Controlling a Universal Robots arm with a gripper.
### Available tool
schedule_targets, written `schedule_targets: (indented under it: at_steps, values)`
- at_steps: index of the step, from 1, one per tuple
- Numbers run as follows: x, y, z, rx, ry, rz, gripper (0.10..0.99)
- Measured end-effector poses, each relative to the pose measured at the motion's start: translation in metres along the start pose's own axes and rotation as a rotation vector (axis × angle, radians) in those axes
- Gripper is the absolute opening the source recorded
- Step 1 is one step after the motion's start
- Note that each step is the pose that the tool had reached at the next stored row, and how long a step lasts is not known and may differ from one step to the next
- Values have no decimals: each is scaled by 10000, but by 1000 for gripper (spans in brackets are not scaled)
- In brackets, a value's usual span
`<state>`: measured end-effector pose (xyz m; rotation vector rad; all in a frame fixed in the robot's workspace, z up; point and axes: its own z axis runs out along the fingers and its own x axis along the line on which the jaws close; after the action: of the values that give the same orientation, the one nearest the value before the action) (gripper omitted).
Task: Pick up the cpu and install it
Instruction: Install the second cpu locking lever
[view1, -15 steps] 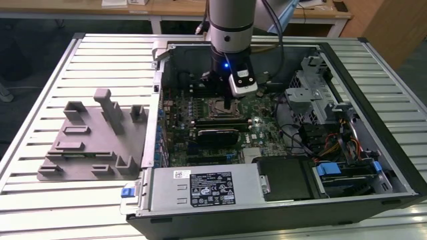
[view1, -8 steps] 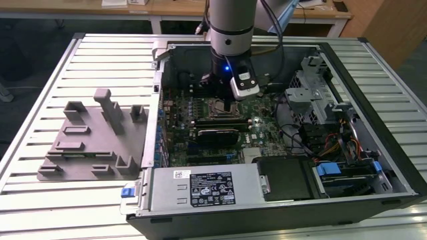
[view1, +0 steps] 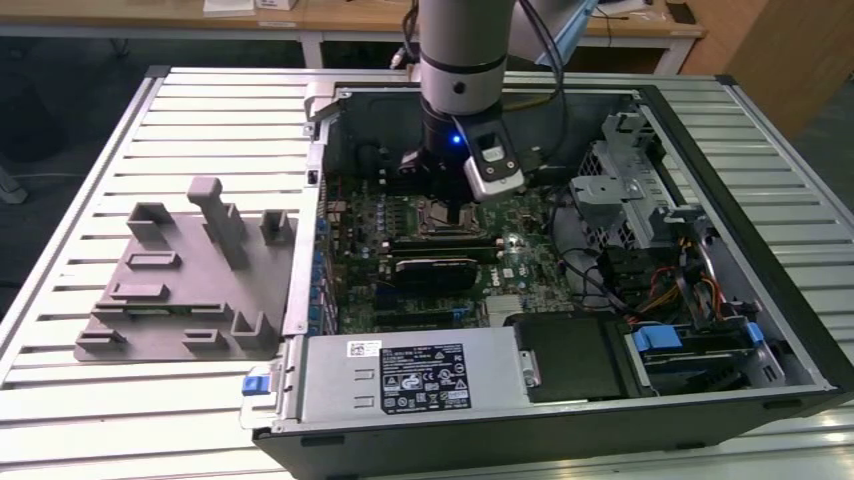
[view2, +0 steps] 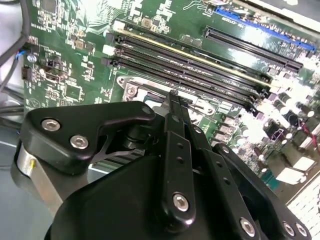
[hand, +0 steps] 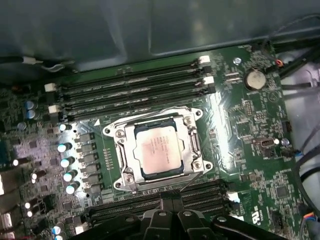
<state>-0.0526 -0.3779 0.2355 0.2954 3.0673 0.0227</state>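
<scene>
The arm (view1: 461, 60) hangs straight down, its gripper (view2: 173, 95) with fingers (view2: 176, 150) pressed together, holding nothing.

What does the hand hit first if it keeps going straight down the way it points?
Likely the motherboard beside the cpu, which sits in its socket; the hand points just off the socket edge. Depth is unclear.
</scene>
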Motion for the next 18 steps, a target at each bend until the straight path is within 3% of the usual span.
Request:
schedule_targets:
  at_steps: [6, 14, 18]
  values:
    - [5, -6, 25, -29, 65, -664, 106]
    - [93, -57, 51, -47, 74, -992, 106]
    - [107, -88, 95, -48, 123, -1121, 106]
